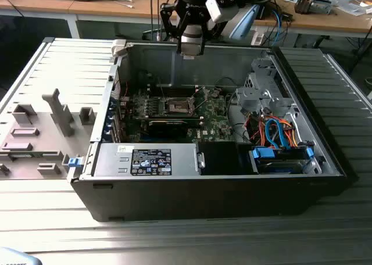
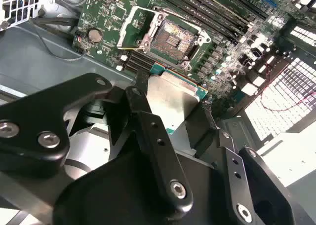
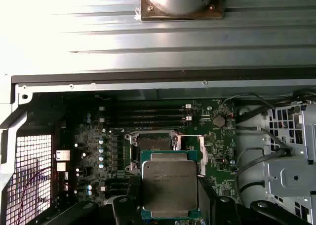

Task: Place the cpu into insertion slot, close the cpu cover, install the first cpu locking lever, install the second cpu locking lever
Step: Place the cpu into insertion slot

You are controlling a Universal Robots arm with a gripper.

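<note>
In the exterior view, a grey tray (image 1: 35,140) with little holders lies on that view's left, just beside the computer box (image 1: 174,189). The box is open on top, so there is free room above the green board (image 1: 215,117) inside. The box walls stand up all around the board's edges. The arm (image 1: 195,12) hangs over the far wall of the box, high above the board. Near the middle of the board sits the slot (image 1: 179,106), a small dark square with a shiny rim. Just in front of it lies a long black card (image 1: 174,124). On that view's right stands a metal cage (image 1: 264,93), with orange and blue wires (image 1: 276,134) in front of it.

In the second wrist view, the gripper (image 2: 170,109) has its fingers (image 2: 138,100) pressed tight on two opposite edges of the chip (image 2: 173,94). It holds the chip up in the air, well above the slot and not in it. The cover (image 2: 131,27) is flipped up at one edge of the slot, so the dark square is bare. In the first wrist view, the chip's silver top hides the near edge of the slot.
</note>
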